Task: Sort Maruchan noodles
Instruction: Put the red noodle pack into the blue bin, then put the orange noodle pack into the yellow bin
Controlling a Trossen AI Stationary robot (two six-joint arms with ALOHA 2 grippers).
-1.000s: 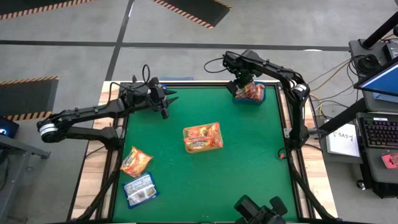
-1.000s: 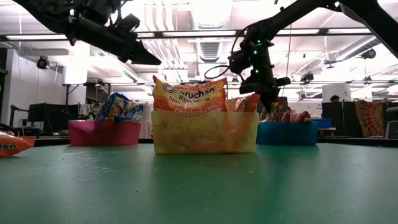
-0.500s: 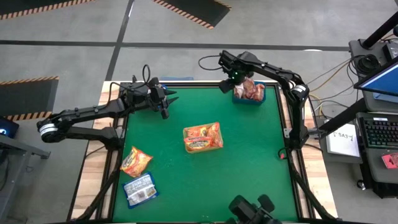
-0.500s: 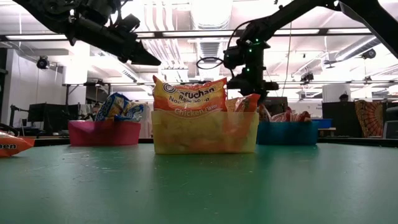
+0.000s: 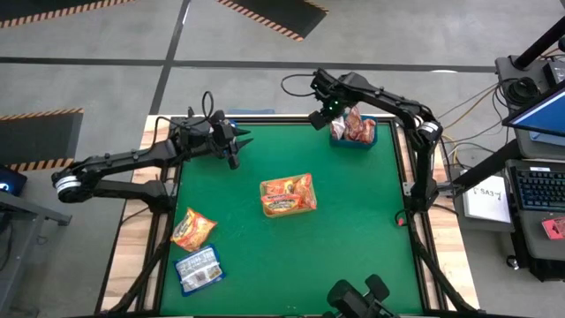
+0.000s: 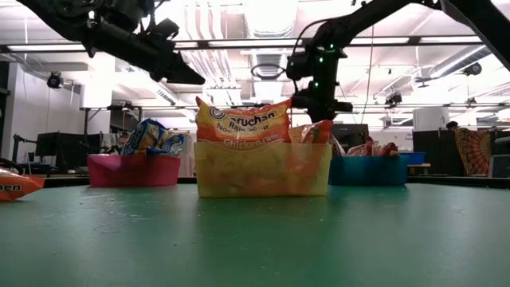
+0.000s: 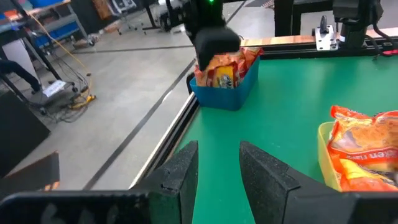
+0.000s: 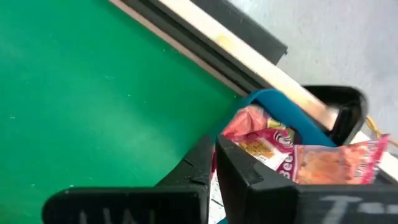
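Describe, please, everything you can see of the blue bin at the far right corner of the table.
The blue bin is a small open-topped tub, plastic by the look of it, with rounded corners, standing upright on the green mat's far right corner beside the wooden table edge. Red noodle packets stand crammed inside, sticking up above its rim. The right gripper, shut and empty, hovers just beside it, touching nothing.
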